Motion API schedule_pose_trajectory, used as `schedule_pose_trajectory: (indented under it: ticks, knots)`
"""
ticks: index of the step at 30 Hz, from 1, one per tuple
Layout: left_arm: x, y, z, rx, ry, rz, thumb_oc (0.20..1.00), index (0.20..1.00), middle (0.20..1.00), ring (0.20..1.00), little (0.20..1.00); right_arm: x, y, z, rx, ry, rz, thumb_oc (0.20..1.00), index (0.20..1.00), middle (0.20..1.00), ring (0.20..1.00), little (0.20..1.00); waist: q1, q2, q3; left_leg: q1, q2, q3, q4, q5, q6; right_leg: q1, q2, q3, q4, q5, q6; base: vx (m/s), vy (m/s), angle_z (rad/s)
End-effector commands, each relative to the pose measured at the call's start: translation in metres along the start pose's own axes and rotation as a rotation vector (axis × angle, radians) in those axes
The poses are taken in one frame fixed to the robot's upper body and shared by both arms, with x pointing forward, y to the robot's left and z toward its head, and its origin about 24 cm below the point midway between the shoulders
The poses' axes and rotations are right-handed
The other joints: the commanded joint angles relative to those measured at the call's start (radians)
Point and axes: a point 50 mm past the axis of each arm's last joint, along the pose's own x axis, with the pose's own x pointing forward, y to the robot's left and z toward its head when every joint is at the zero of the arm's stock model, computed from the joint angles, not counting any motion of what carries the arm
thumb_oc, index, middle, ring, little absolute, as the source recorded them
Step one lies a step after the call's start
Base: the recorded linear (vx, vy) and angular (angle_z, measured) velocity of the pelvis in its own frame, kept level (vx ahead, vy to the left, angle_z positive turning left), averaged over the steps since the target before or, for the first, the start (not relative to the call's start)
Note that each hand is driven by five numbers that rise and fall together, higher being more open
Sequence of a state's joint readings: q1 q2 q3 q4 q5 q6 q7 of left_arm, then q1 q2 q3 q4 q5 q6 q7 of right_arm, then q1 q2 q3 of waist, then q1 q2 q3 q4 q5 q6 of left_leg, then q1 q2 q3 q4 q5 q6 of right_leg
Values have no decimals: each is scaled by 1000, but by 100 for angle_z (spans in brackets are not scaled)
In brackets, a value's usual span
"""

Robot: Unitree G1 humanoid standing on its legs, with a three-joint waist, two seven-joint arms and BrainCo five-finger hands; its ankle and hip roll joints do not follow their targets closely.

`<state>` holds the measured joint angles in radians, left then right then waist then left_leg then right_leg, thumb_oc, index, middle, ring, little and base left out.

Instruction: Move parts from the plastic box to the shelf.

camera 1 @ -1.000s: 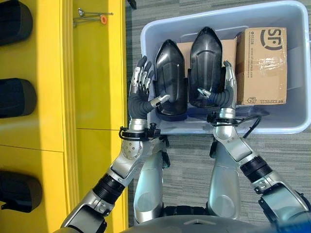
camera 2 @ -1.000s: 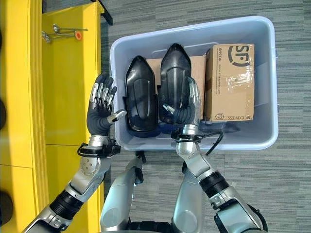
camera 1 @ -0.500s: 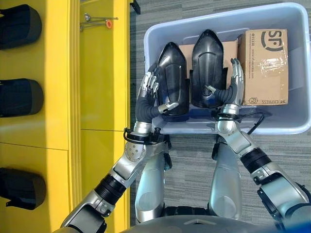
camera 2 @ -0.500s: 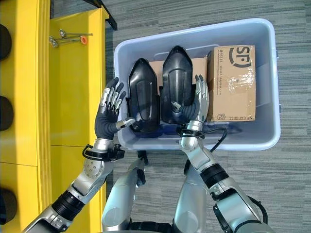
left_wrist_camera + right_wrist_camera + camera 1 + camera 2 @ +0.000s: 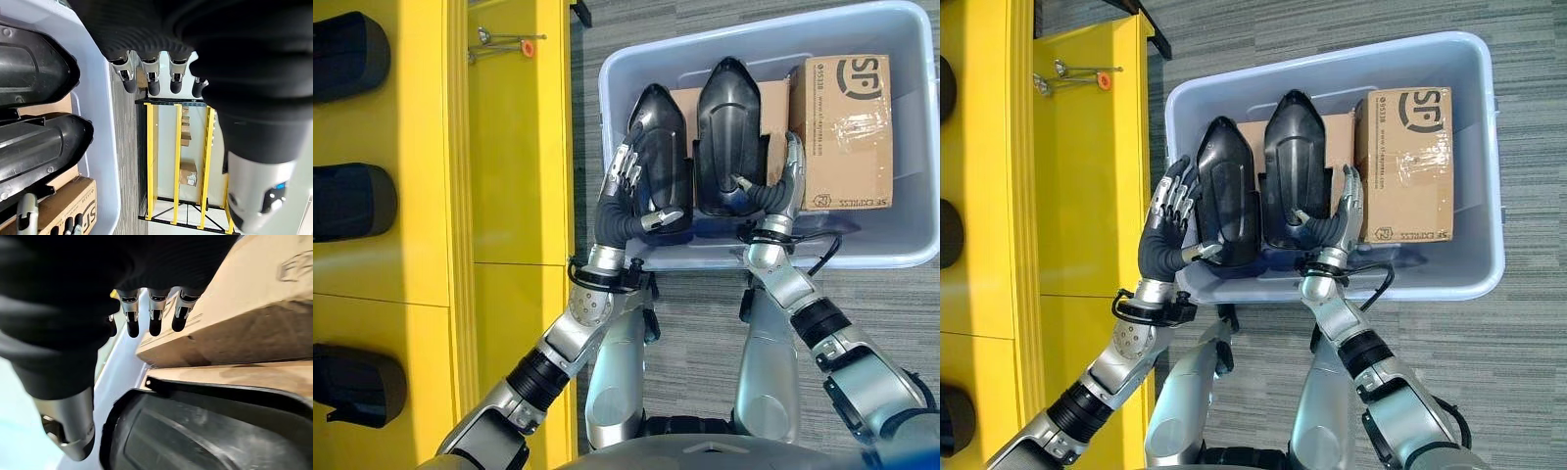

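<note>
The left hand is held open, fingers straight, flat along the outer flank of the left black part, with its thumb reaching over that part's near end. The right hand is likewise open, fingers straight, set in the gap between the right black part and the cardboard box, its thumb pointing at the part's near end. Whether either palm actually touches a part cannot be told from the head views.

Both parts lie side by side in the plastic box, toward its left end, their long axes running from the near wall to the far wall, pointed ends far. They sit between the two hands, so the coming move seems to turn on the hands closing inward from either flank. The left hand is nearer the left part, the right hand nearer the right part; which part, or both, is meant to be lifted cannot be settled.

The yellow shelf lies to the left of the box, just beside its left wall, so the carry would go leftward. Other black parts are seen at the shelf's left edge, cut off by the frame. A flat brown sheet under the two parts is mostly hidden. In the wrist views the fingertips are seen straight.
</note>
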<state>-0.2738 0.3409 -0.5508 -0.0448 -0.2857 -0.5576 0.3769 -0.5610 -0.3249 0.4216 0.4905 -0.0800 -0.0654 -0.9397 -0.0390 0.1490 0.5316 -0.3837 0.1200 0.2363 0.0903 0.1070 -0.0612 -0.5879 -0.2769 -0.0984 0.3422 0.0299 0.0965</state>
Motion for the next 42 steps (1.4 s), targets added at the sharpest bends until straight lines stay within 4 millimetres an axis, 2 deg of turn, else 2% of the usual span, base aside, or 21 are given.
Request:
schedule_pose_trajectory:
  ticks: [1,13,24,30,32,35,40,42]
  knots:
    - [4,-7,18,-36,-120,-43,1000,1000,1000,1000,1000,12,-2,17,54,-36,-54,1000,1000,1000,1000,1000,9,40,-12,-60,29,-38,57,1,-11,38,1,-53,9,-23,-24,0,0,0]
    - [9,-6,20,-51,-117,-66,1000,1000,1000,1000,1000,21,4,2,42,117,-43,1000,1000,1000,1000,1000,30,48,-12,-79,31,-51,72,1,-13,13,-1,-60,55,-44,-34,-3,-12,0]
    - [13,-8,21,-62,-104,-83,1000,1000,1000,1000,1000,32,5,-6,-29,160,11,1000,1000,1000,1000,1000,46,57,-12,-102,30,-56,80,2,-14,-13,-4,-62,75,-48,-36,0,-2,1]
    - [16,-8,21,-56,-95,-111,1000,1000,1000,1000,1000,42,6,-10,-130,180,79,1000,1000,1000,1000,1000,66,59,-12,-125,28,-68,90,2,-15,-30,-10,-71,85,-49,-35,-4,-13,6]
    - [18,-8,22,-58,-94,-115,1000,1000,1000,1000,1000,45,4,-13,-236,152,87,1000,1000,1000,1000,1000,73,60,-12,-132,28,-73,93,2,-14,-35,-12,-73,89,-50,-35,1,-5,2]
    - [19,-7,21,-56,-90,-121,1000,1000,1000,1000,1000,48,4,-14,-300,143,100,1000,1000,1000,1000,1000,80,62,-12,-137,27,-78,93,3,-14,-40,-13,-76,92,-49,-34,0,-2,1]
    - [21,-8,21,-55,-89,-140,1000,1000,1000,1000,1000,51,-1,-29,-345,253,94,1000,1000,1000,1000,1000,100,65,-12,-162,25,-89,97,5,-14,-55,-17,-86,100,-51,-32,-9,-11,4]
    - [21,-7,21,-52,-87,-145,1000,1000,1000,1000,1000,52,-3,-38,-372,303,145,1000,1000,1000,1000,1000,109,65,-12,-172,25,-94,98,6,-14,-60,-19,-93,104,-52,-31,-18,-31,17]
